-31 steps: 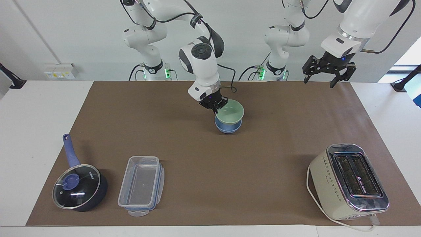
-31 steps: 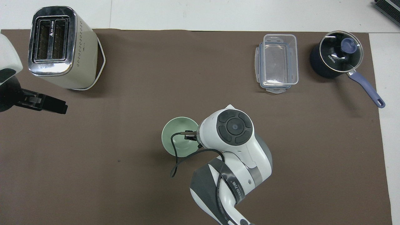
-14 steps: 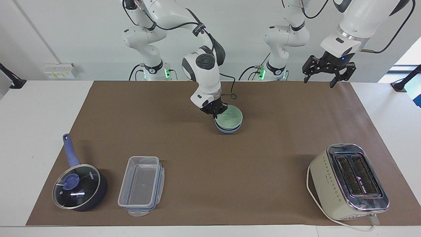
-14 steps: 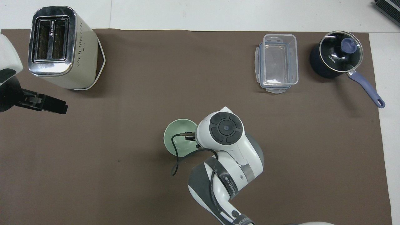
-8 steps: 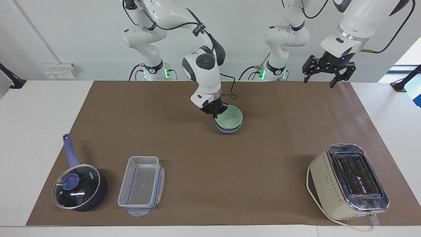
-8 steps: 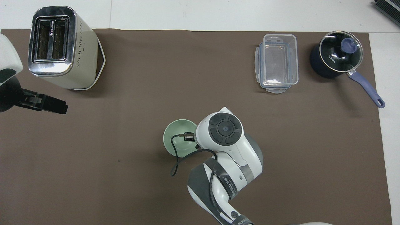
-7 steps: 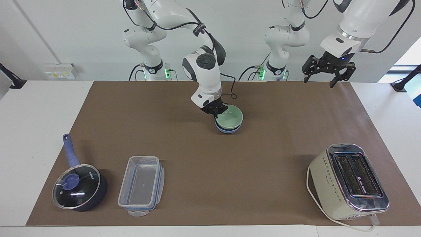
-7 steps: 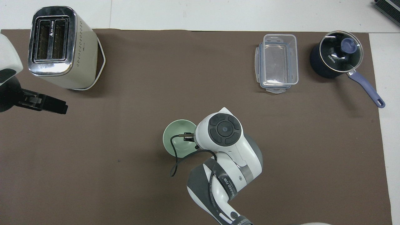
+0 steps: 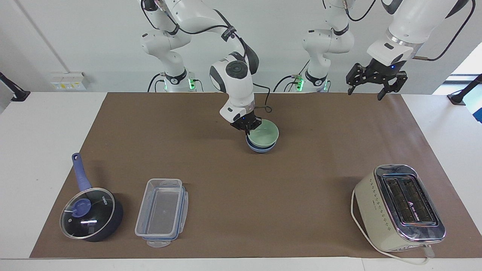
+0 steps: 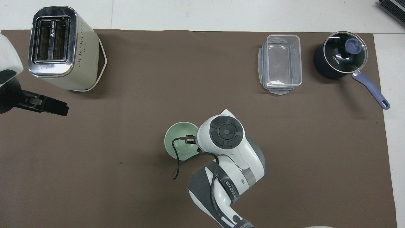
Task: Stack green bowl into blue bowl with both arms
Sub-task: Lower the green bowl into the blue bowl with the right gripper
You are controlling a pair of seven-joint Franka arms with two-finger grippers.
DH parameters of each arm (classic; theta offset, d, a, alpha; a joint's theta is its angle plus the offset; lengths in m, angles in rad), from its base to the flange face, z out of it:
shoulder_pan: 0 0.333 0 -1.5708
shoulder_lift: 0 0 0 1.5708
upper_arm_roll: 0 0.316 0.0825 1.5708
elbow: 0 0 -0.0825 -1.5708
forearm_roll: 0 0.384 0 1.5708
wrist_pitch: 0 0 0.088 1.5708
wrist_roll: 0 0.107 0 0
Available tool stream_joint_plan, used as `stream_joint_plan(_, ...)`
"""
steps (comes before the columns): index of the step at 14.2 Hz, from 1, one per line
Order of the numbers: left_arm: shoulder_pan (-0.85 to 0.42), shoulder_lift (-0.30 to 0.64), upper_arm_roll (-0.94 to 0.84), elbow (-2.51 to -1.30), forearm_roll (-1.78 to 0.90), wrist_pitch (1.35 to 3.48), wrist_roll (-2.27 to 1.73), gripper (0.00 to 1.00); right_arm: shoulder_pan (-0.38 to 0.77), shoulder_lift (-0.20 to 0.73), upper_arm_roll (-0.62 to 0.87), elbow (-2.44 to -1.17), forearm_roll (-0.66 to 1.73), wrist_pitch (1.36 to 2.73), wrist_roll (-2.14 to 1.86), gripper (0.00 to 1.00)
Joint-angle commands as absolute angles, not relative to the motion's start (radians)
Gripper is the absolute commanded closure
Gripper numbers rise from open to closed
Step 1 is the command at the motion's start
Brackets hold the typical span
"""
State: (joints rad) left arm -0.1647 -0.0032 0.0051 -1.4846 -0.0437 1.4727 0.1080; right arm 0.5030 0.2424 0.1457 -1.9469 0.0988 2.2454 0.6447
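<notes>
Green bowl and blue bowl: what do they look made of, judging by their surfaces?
The green bowl looks like matte plastic or melamine, possibly glazed ceramic: smooth, evenly pale mint, with no sharp glare. The blue bowl beneath it shows only a periwinkle band with the same dull, even finish, so likely the same material. Neither look settles it.

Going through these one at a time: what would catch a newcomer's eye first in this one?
Mid-table, the right gripper is shut on the rim of the green bowl, which sits nested in the blue bowl. The left gripper hangs open above the mat's edge at the left arm's end, waiting. Next, the chrome-topped toaster stands out at that end, farther from the robots than the bowls.
</notes>
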Motion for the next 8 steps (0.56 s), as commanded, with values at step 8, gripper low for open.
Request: stream_joint_plan(8,-0.158,-0.026,-0.002,-1.509,-0.028,1.470,0.115,0.00,0.494,0.242,0.143,-1.963,0.086,2.301,0.640,1.00)
